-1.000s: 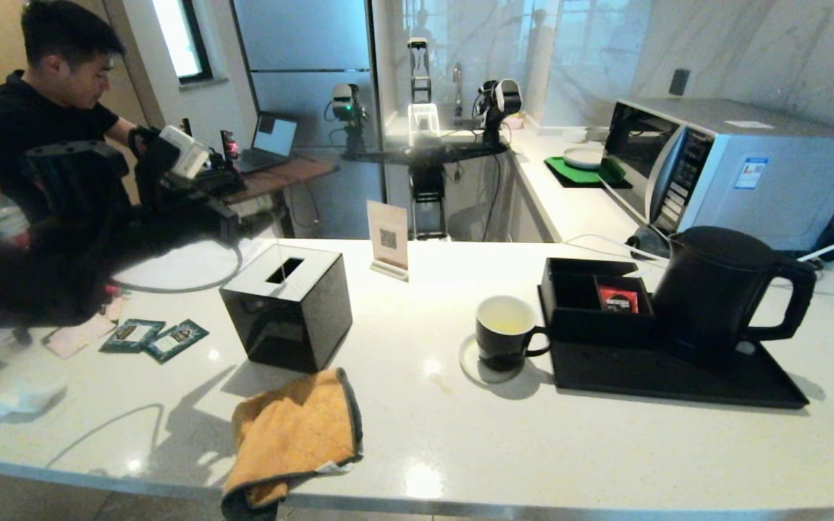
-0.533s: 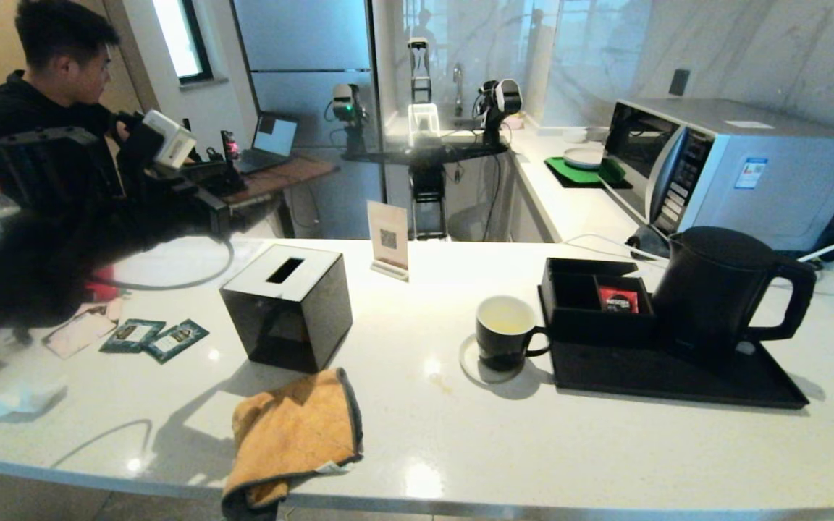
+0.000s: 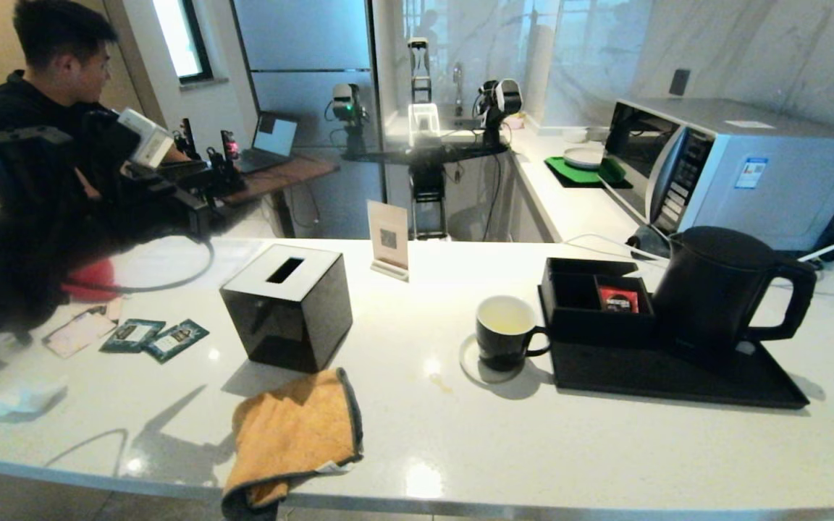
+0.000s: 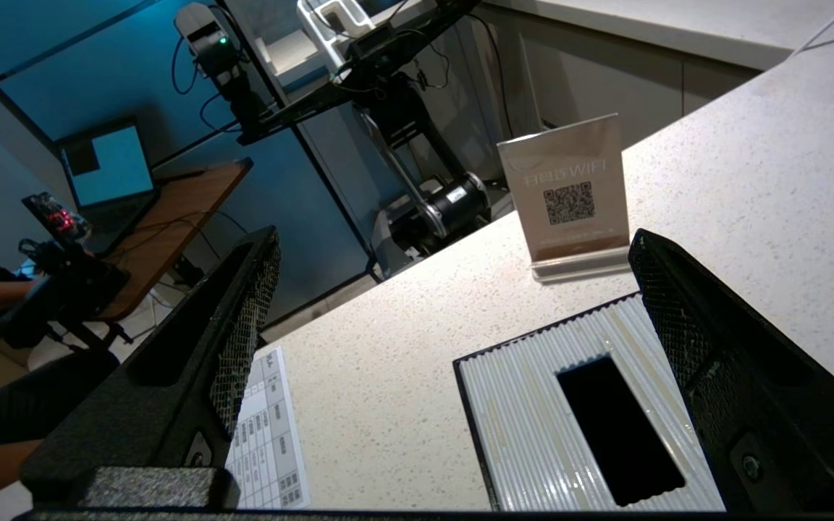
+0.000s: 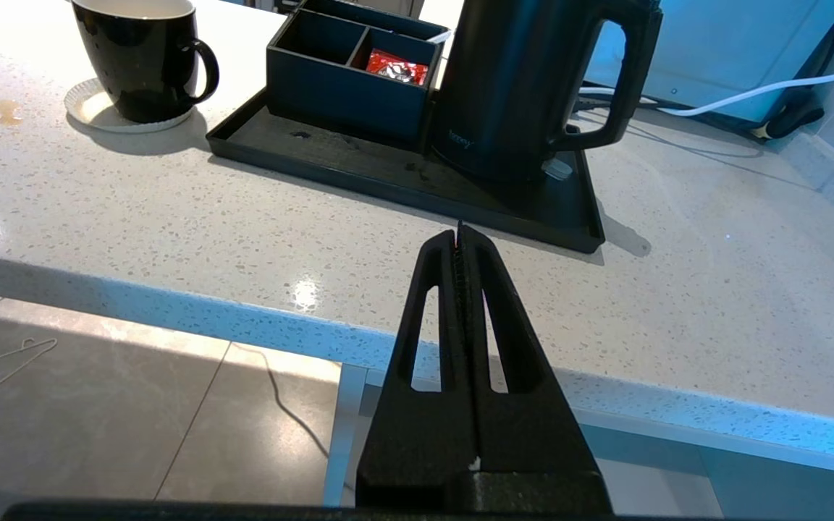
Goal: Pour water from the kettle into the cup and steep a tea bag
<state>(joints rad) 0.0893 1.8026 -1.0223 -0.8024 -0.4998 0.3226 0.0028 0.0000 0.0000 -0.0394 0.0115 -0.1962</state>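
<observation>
The tall black kettle (image 3: pixel 721 297) stands on a black tray (image 3: pixel 677 380) at the right, handle facing right. Left of the tray the black cup (image 3: pixel 505 333) sits on a white coaster, pale liquid inside it. The two green packets at the left look like wrapped tea bags. My left gripper (image 3: pixel 192 192) is raised at the far left, open and empty; its wrist view looks down between the fingers (image 4: pixel 250 304) at the counter. My right gripper (image 5: pixel 459 235) is shut and empty, low in front of the counter edge, pointing toward the kettle (image 5: pixel 525 79) and cup (image 5: pixel 138 58).
A black tissue box (image 3: pixel 287 304) and an orange cloth (image 3: pixel 294 427) lie mid-left. A QR sign (image 3: pixel 388 239) stands behind. Two green packets (image 3: pixel 153 336) lie at the left. A red sachet (image 3: pixel 618 299) sits in the tray's box. Microwave (image 3: pixel 735 166) back right; a person (image 3: pixel 48 87) back left.
My left arm has swung further left and a little higher, away from the tissue box. Its gripper stays open. Kettle, cup and right gripper have not moved.
</observation>
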